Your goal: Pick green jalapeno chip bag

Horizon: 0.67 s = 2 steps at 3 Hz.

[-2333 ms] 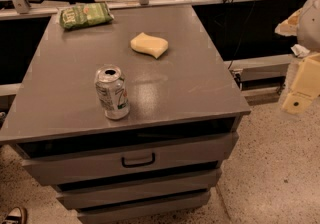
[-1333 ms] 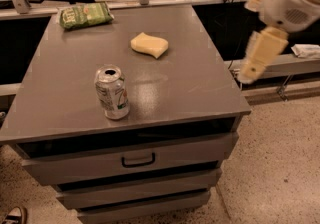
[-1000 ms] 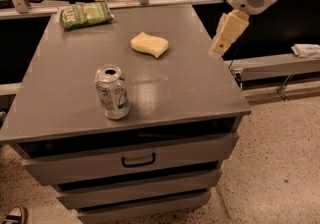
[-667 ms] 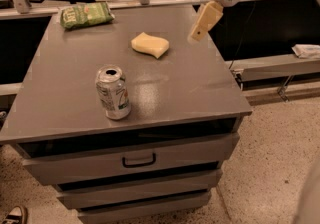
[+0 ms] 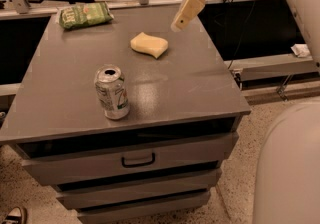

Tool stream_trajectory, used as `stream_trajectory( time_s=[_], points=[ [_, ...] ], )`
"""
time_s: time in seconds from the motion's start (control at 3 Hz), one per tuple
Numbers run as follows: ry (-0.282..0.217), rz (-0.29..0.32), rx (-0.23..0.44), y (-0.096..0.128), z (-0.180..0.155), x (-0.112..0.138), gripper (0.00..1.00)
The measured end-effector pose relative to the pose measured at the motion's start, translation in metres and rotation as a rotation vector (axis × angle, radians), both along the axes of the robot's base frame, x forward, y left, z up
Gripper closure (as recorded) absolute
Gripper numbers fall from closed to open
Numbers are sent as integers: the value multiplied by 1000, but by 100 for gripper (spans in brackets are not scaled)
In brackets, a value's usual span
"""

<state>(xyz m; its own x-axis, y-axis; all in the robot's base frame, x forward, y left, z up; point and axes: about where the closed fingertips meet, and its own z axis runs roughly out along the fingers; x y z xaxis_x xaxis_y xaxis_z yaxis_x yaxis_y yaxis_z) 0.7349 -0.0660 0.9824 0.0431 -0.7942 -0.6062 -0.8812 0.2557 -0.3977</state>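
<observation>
Gripper (image 5: 186, 13) of mine hangs above the cabinet top (image 5: 190, 85) at its far right, just beyond the yellow sponge (image 5: 149, 44); its fingers are spread. The green jalapeno chip bag (image 5: 85, 15) lies flat at the far left corner, well apart.

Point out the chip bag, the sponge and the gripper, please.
chip bag (image 5: 85, 15), camera view, middle of its green front.
sponge (image 5: 149, 44), camera view, middle of its top face.
gripper (image 5: 179, 23), camera view, its lower end, above the cabinet's (image 5: 200, 93) far right edge.

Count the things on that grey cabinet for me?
3: green jalapeno chip bag at the far left corner, yellow sponge mid-back, soda can near front. The gripper hangs above the far right.
</observation>
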Motion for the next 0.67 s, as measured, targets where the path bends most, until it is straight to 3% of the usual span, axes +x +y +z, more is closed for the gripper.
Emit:
stream_trajectory(
  time_s=[0.33,0.67],
  points=[
    [-4,12,26,9,0,9,0],
    [-20,22,156,58,-6,42,0]
  ],
)
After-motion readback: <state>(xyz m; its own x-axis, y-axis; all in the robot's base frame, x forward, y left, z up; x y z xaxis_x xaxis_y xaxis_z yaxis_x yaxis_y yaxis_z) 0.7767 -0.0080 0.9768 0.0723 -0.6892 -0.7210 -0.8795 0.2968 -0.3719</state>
